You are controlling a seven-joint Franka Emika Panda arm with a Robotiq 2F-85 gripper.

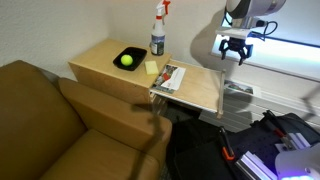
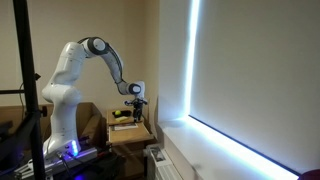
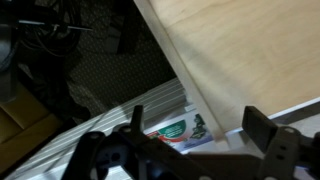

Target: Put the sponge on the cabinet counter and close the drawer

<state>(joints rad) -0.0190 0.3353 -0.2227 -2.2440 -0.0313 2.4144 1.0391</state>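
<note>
So in an exterior view the sponge (image 1: 151, 68) is lying flat on the bench (image 1: 100, 58), close to the edge on the drawer side and just beside a black bowl (image 1: 134, 52) with a yellow-green ball (image 1: 126, 61) in it. A spray bottle (image 1: 158, 32) stands upright behind them. The drawer (image 1: 200, 88) is pulled out, and there's a printed packet (image 1: 170, 77) lying in the end nearest the sponge. The fingers (image 1: 229, 53) hang in the air past the far side of the drawer, well apart from the sponge, touching nothing. A brown sofa (image 1: 50, 120) sits up against the cabinet.

The exterior view from behind the arm shows the white arm (image 2: 70, 70) reaching out, with the fingers (image 2: 136, 103) above the cabinet (image 2: 130, 132). The sponge and the drawer are small but visible there.

In the wrist view, the fingers (image 3: 262, 130) are spread apart with nothing between them. A light wood board (image 3: 250, 50) fills the upper right, though I can't tell which part of the cabinet it is. A different printed thing (image 3: 185, 128) peeks out at its lower edge, between the fingers.
</note>
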